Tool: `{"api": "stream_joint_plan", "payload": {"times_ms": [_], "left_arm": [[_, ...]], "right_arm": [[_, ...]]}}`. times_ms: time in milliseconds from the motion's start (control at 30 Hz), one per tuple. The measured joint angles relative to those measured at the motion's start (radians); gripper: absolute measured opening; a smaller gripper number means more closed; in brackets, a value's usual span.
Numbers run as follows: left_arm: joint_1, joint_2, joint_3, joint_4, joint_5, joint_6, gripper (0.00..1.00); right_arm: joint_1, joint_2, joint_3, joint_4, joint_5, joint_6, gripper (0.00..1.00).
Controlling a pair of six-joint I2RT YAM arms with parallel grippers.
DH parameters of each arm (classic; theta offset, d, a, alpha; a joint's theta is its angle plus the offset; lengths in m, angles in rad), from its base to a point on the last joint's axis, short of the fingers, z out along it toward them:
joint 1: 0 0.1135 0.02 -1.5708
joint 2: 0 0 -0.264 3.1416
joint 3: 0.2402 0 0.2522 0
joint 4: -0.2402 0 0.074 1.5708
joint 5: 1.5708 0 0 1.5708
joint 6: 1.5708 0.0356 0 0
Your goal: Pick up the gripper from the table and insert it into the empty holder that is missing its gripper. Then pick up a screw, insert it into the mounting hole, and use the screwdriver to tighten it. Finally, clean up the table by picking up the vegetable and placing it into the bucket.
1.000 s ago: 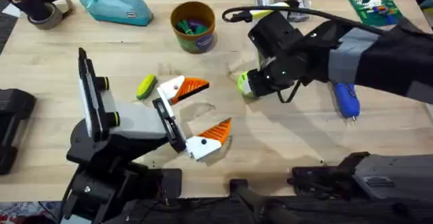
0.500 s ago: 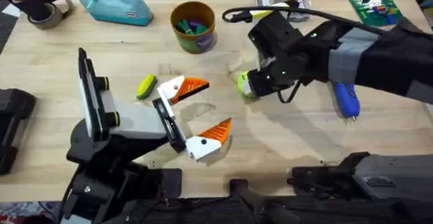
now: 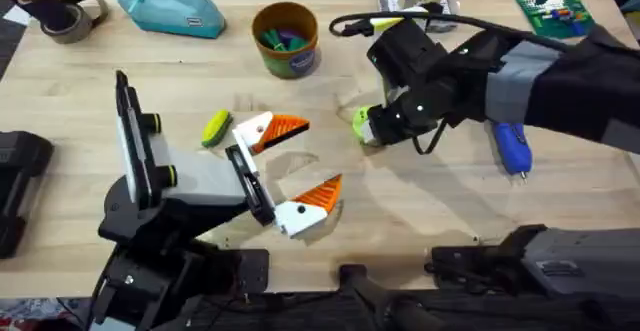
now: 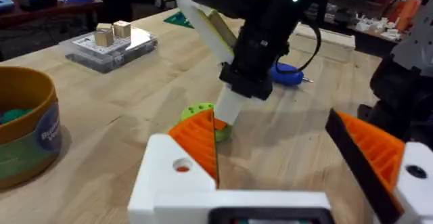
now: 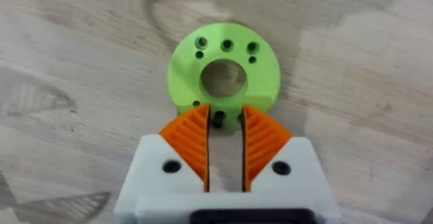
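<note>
Overhead, one gripper (image 3: pixel 362 124), one screwdriver (image 3: pixel 512 148), one vegetable (image 3: pixel 215 128).

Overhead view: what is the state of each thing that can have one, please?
green disc: flat on table, not yet gripped
right gripper: part open at green disc's rim
left gripper: open, empty
bucket: upright, items inside
vegetable: lying on table
screwdriver: lying on table

From overhead, your right arm covered most of the gripper (image 3: pixel 362 123), leaving you just a lime sliver. At the right wrist, your right claw (image 5: pixel 225 145) hid the disc's near edge. The screwdriver (image 3: pixel 512 147) lay partly under that arm, and the bucket (image 4: pixel 24 132) ran off the left wrist view's edge.
</note>
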Motion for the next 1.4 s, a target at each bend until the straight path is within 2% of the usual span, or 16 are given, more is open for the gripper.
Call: {"api": "stream_joint_plan", "payload": {"times_ms": [300, 633, 1400], "left_arm": [[0.000, 0.000, 0.000, 0.000, 0.000, 0.000, 0.992], [0.000, 0.000, 0.000, 0.000, 0.000, 0.000, 0.992], [0.000, 0.000, 0.000, 0.000, 0.000, 0.000, 0.992]], "right_arm": [[0.000, 0.000, 0.002, -0.005, 0.000, 0.000, 0.246], [0.000, 0.000, 0.007, -0.004, -0.001, -0.001, 0.012], [0.000, 0.000, 0.012, -0.009, -0.004, 0.000, 0.006]]}}
